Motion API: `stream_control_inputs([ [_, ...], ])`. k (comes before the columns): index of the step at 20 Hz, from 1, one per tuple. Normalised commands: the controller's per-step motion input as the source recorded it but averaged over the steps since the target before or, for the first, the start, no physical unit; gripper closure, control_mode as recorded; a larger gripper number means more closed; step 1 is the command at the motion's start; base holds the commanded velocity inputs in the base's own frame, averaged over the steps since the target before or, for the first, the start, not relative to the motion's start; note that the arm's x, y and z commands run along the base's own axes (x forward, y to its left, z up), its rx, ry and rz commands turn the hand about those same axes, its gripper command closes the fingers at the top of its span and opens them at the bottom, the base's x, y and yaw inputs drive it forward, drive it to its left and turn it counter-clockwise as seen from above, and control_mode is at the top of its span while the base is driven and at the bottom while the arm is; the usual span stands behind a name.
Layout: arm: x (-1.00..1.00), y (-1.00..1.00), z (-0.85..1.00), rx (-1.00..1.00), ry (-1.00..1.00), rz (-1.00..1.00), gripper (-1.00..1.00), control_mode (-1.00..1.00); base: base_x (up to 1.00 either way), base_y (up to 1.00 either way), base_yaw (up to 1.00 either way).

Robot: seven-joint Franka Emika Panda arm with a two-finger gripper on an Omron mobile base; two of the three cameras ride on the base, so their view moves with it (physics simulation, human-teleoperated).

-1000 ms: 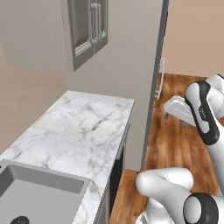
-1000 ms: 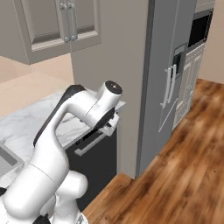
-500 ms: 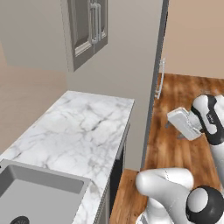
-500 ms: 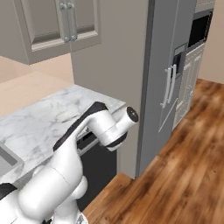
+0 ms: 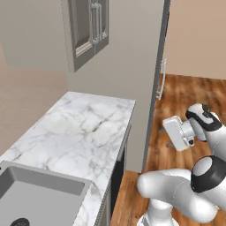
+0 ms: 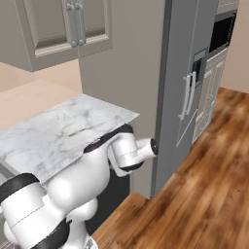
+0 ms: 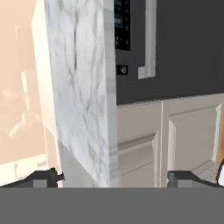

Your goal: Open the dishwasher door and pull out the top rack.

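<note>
Nearest to us, our gripper shows its two dark fingertips at the bottom of the hand view, set wide apart with nothing between them, so we judge the jaws open and empty. From the left base view we see the hand out over the wooden floor, to the right of the worktop and well apart from its edge. Just beyond the fingertips in the hand view, rolled on its side, lies the marble edge of the worktop, then a beige panelled cabinet door, and farther on the dishwasher door, dark, shut, with a pale bar handle and a small lit control strip beside it. In the right base view the same dark door shows under the worktop behind our arm. The tall grey fridge stands farthest, right of the worktop. The top rack is hidden behind the shut door. We think the risks are these: since the hand is rolled and still well short of the handle, we might close on the cabinet panel or clip the worktop edge on the way in, and a shallow grip on the slim bar could slip as the door swings down.
</note>
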Motion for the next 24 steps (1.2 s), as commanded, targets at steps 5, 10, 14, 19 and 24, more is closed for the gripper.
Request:
stream_control_inputs([
  [5,0.45,0.0,-0.37,0.23,0.08,0.0,-1.0,-1.0,0.0,0.0,0.0],
  [10,0.29,0.0,-0.28,0.2,0.04,0.0,-1.0,-1.0,0.0,0.0,0.0],
  [14,0.14,0.0,-0.18,0.16,0.0,0.0,-1.0,-1.0,0.0,0.0,0.0],
  [19,0.09,0.03,-0.23,0.13,0.0,0.0,-1.0,-1.0,0.0,0.0,0.0],
  [24,0.09,0.15,-0.23,0.05,0.0,0.0,-1.0,-1.0,0.0,0.0,0.0],
])
